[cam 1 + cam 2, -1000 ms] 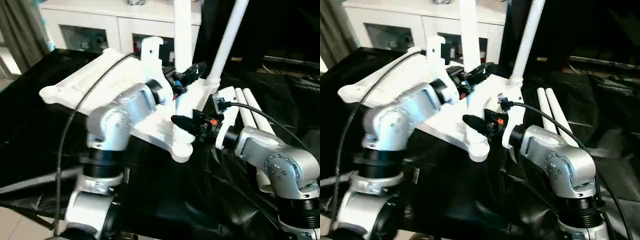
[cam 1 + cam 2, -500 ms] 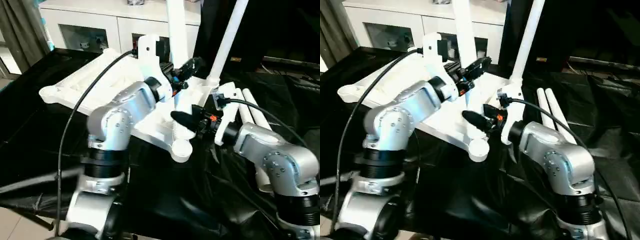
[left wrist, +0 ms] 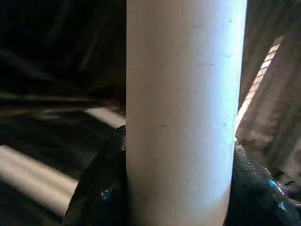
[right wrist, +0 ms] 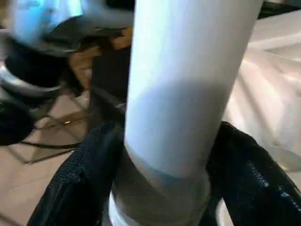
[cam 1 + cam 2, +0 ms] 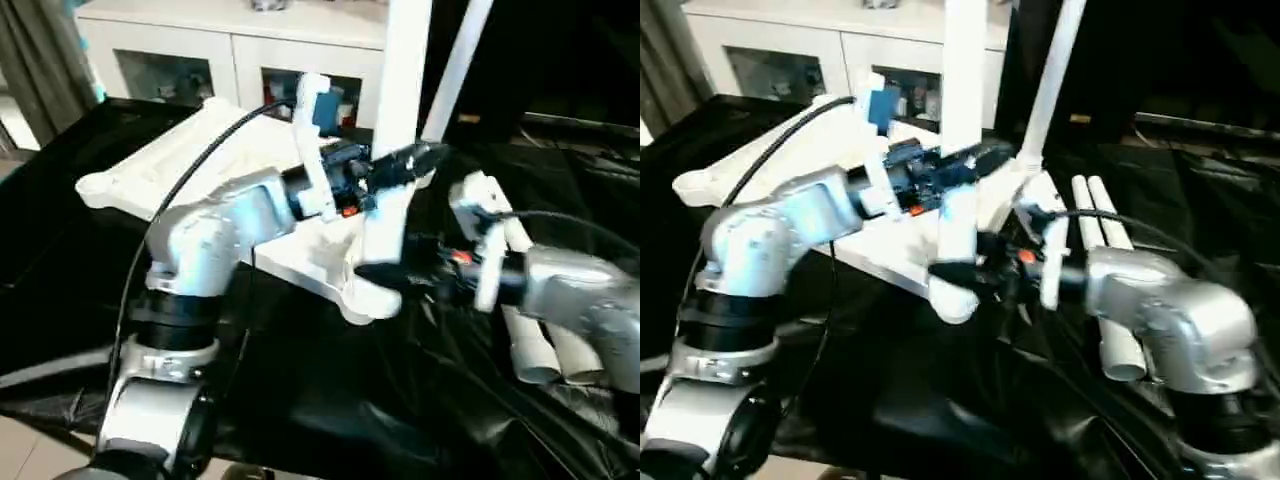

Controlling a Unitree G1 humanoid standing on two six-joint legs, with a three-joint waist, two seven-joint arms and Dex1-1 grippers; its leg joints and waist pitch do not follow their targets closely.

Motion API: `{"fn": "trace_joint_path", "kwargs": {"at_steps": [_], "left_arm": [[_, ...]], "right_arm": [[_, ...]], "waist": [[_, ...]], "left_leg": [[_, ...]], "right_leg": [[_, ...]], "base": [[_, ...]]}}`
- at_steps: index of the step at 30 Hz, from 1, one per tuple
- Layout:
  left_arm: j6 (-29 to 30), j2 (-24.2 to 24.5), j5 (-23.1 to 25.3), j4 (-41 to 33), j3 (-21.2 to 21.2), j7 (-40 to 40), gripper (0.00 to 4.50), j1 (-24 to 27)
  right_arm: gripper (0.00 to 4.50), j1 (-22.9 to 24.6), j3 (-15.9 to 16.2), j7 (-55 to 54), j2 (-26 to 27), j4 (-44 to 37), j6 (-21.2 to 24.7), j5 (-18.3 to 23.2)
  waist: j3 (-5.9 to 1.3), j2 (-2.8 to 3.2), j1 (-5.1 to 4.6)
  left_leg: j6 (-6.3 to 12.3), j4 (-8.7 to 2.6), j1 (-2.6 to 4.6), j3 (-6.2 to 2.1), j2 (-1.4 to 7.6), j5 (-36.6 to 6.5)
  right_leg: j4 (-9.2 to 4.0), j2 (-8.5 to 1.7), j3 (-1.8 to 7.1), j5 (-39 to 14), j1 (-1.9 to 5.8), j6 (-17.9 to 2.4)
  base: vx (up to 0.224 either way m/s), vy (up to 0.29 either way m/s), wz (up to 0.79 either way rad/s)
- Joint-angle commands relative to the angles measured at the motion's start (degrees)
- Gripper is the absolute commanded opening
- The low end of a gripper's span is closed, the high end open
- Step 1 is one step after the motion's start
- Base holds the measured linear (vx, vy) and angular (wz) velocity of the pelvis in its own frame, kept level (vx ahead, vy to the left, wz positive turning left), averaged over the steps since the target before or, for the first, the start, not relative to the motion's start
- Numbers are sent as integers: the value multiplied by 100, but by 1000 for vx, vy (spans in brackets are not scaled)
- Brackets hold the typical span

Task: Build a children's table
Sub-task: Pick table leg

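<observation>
Leg [image 5: 392, 150] now upright above near corner socket [image 5: 368, 297] of upside-down tabletop [image 5: 150, 170]. My left end effector [image 5: 400, 165] pinches leg higher; right end effector [image 5: 975, 268] straddles its base, grip unclear. Seating appears underway; two spare legs [image 5: 1105, 260] lie beside.

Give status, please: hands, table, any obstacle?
Left hand shut on upright leg. Right hand around that leg's base above near corner socket. Tabletop underside up. Nothing blocking.
</observation>
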Motion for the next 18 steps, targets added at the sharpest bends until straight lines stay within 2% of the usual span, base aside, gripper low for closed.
{"fn": "trace_joint_path", "kwargs": {"at_steps": [1, 7, 13, 14, 18], "left_arm": [[89, 60, -249, -131, 58, -273, 190, -125], [127, 105, -258, -203, -42, -381, 190, 1], [57, 46, -215, -17, 63, -175, 190, -113], [57, 34, -210, 3, 79, -142, 246, -125], [-82, -69, -54, 200, 197, 156, 277, -227]], "right_arm": [[271, 38, -22, 4, -52, 33, 45, -2], [246, 29, -34, 54, 26, 62, 30, 143], [214, 46, -20, -30, 73, 60, 3, 164], [212, 47, -20, -36, 76, 61, 2, 163], [209, 39, -33, -171, 139, 87, -31, 130]], "waist": [[-433, -87, 13], [-433, -80, 16], [-436, -96, 12], [-434, -95, 9], [-435, -111, 14]], "left_leg": [[162, -345, 94, -115, 323, -594], [109, -349, 116, -118, 339, -678], [95, -346, 100, -114, 328, -646], [94, -345, 97, -114, 328, -649], [85, -341, 106, -112, 327, -654]], "right_leg": [[-439, -558, 333, -1831, 320, -530], [-440, -562, 338, -1867, 308, -560], [-433, -564, 341, -1870, 317, -530], [-434, -560, 340, -1870, 317, -532], [-453, -561, 334, -1939, 310, -499]], "base": [[0, 0, 0], [0, 0, 0], [0, 0, 0], [0, 0, 0], [0, 0, 0]]}}
